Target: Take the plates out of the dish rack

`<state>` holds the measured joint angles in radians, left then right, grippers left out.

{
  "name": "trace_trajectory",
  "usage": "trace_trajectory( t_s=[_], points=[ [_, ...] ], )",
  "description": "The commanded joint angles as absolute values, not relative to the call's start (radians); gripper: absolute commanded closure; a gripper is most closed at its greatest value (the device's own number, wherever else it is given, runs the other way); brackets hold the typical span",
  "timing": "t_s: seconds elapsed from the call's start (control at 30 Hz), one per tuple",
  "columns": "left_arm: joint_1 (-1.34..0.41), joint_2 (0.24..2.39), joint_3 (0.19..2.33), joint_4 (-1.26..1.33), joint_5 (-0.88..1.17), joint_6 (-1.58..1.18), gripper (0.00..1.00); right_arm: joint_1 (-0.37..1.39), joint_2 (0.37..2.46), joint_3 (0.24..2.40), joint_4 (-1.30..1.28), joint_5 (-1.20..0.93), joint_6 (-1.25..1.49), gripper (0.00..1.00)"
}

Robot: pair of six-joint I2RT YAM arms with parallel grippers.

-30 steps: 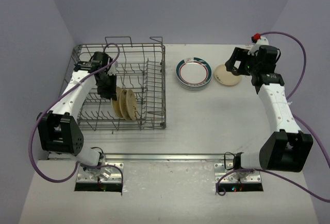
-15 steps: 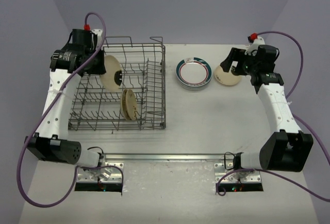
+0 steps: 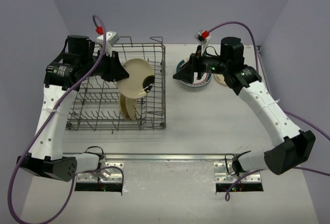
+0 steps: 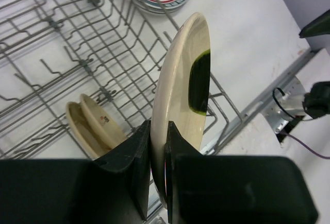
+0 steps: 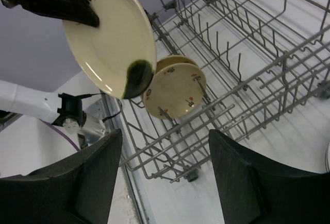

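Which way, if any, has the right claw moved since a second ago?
Yes. The right claw swung left, from the tan plate across the banded plates, toward the dish rack.

So you're working on a plain white table (image 3: 206, 126) with a slightly speckled top, boxed in on three sides. The back wall (image 3: 170, 7), left wall (image 3: 26, 28) and right wall (image 3: 309, 28) are all the same flat pale lavender-grey. A thin metal rail (image 3: 165, 156) runs across the table near your edge. Lighting's soft and even, so you only get faint, blurry shadows on the tabletop.
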<state>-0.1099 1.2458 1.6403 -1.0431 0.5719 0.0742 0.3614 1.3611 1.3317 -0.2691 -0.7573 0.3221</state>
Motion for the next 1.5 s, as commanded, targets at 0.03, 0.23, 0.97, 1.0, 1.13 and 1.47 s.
trace_trajectory(
  t_s=[0.03,0.23,0.97,1.0,1.13,1.47],
  points=[
    [-0.183,1.235,1.619,-0.984,0.780,0.096,1.00,0.455,1.433,1.424,-0.277,-0.762,0.281,0.40],
    [-0.247,1.253,1.618,-0.994,0.783,0.094,1.00,0.545,1.484,1.462,-0.314,-0.709,0.218,0.44],
    [-0.237,1.319,1.675,-0.969,0.328,-0.037,0.00,-0.008,1.369,1.150,-0.224,-0.680,0.552,1.00],
    [-0.229,1.324,1.680,-0.968,0.312,-0.044,0.00,-0.087,1.377,1.132,-0.224,-0.642,0.578,1.00],
    [-0.204,1.333,1.673,-0.951,0.262,-0.070,0.00,-0.257,1.443,1.101,-0.224,-0.493,0.654,1.00],
    [-0.184,1.330,1.633,-0.957,0.205,-0.057,0.00,-0.358,1.763,1.269,-0.193,-0.406,0.777,1.00]
  ],
)
